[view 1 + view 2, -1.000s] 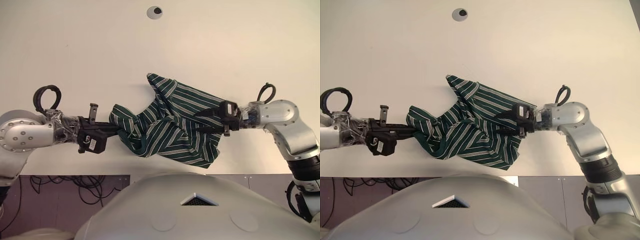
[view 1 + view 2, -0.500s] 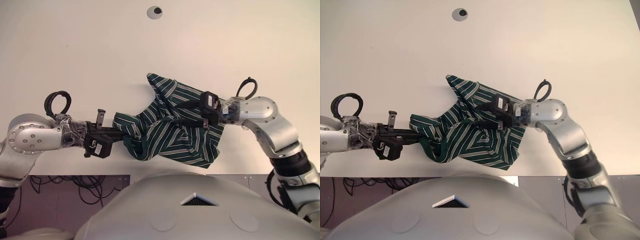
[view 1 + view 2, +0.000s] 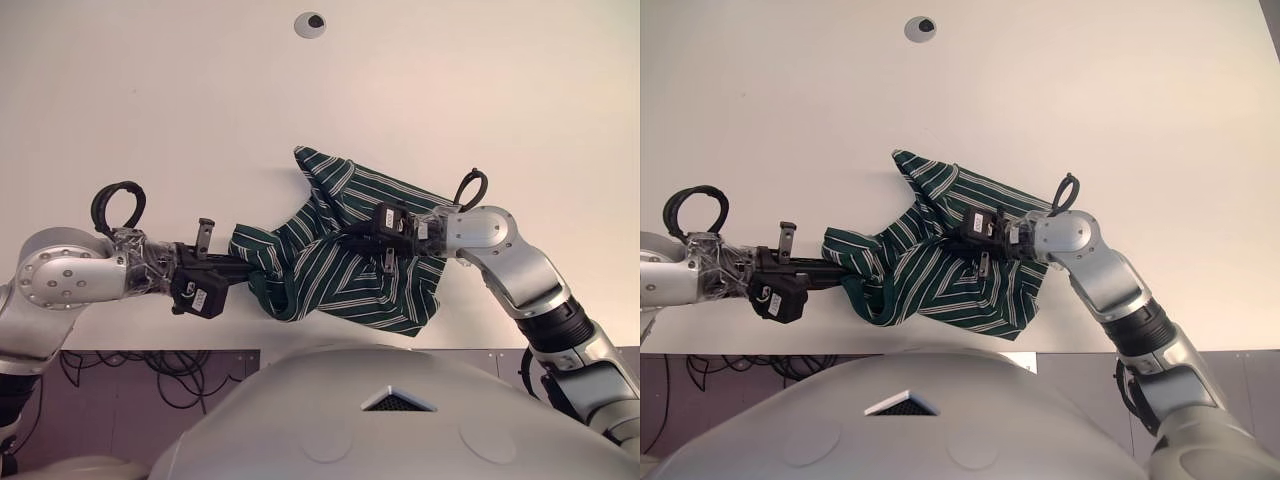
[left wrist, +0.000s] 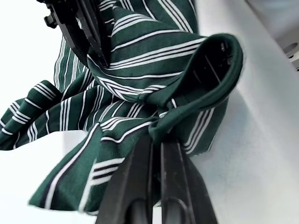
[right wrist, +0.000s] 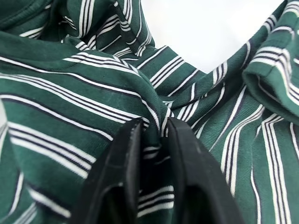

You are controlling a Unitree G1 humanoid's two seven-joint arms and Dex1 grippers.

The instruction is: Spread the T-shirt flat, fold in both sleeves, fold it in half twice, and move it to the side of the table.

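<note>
Both our left gripper (image 4: 156, 140) and right gripper (image 5: 152, 126) are clamped tight on the bunched T-shirt (image 3: 340, 290), left at its nine o'clock edge, right near centre.

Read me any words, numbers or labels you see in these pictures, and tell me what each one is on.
White sticker on the left gripper: print too small to read.
White label on the right gripper: print too small to read.
T-shirt: stripes alone, no lettering to be seen.
</note>
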